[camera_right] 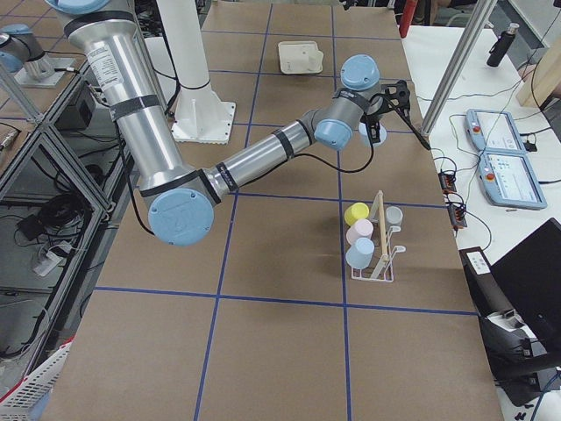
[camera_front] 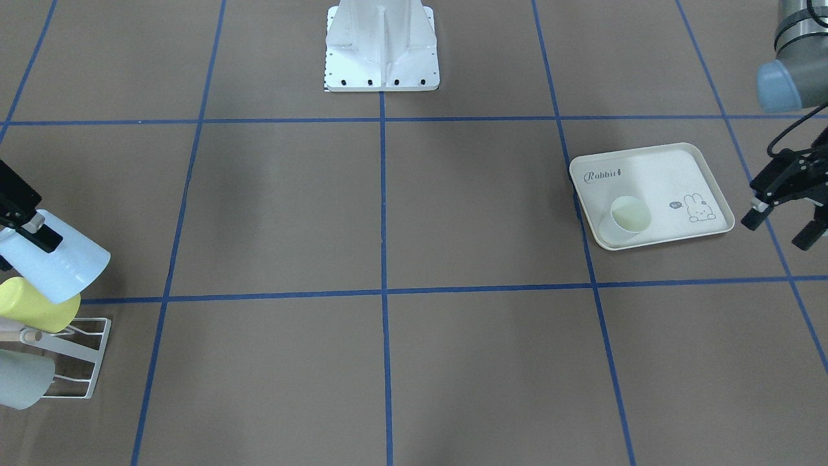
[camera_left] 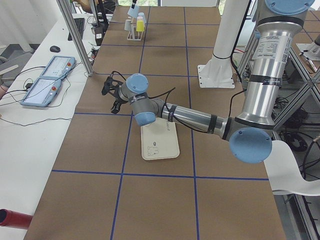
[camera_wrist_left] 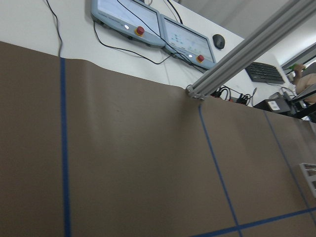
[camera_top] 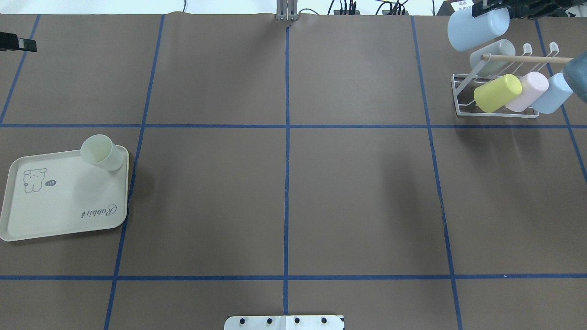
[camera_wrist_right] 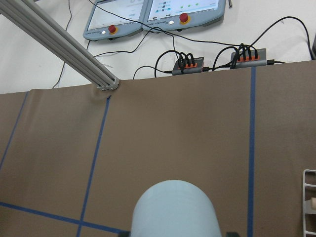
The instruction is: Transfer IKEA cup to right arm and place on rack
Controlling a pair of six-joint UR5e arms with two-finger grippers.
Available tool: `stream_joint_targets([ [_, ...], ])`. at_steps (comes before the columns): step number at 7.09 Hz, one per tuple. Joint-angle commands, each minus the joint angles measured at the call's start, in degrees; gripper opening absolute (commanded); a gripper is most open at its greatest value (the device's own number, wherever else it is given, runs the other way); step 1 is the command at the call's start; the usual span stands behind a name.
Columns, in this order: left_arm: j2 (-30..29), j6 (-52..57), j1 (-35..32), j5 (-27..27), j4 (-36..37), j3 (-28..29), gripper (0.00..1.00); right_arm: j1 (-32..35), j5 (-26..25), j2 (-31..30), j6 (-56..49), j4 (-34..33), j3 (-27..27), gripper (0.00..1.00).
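The table (camera_top: 367, 206) carries a brown covering marked with blue tape lines (camera_top: 287, 183) (a square grid). The white base plate (camera_top: 284, 322) sits at its near edge. The cream tray (camera_top: 69, 215) lies on the surface to the base plate's left. The white wire rack (camera_top: 523, 58) stands far forward of the base plate, to its right.

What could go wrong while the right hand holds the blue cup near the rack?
The light blue cup in the right hand hangs close to the grey cup and yellow cup on the rack; lowering it might knock them. The rack is crowded, so the cup may miss a free prong.
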Motion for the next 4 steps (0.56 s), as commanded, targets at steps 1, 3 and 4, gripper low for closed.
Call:
stream_joint_targets([
  [1,4.3,10.7,-3.2,-0.2,6.0,-1.9,1.0,3.1,-0.4,0.8,-18.4,-16.2,-0.7,0.22],
  [3,8.0,11.0,-3.2,-0.2,6.2,-3.9,1.0,6.7,-0.2,6.7,-31.3,-27.8,-7.6,0.22],
  [4,9.7,11.0,-3.1,-0.2,6.1,-5.3,1.0,7.2,-0.2,9.5,-32.9,-28.1,-13.9,0.22],
])
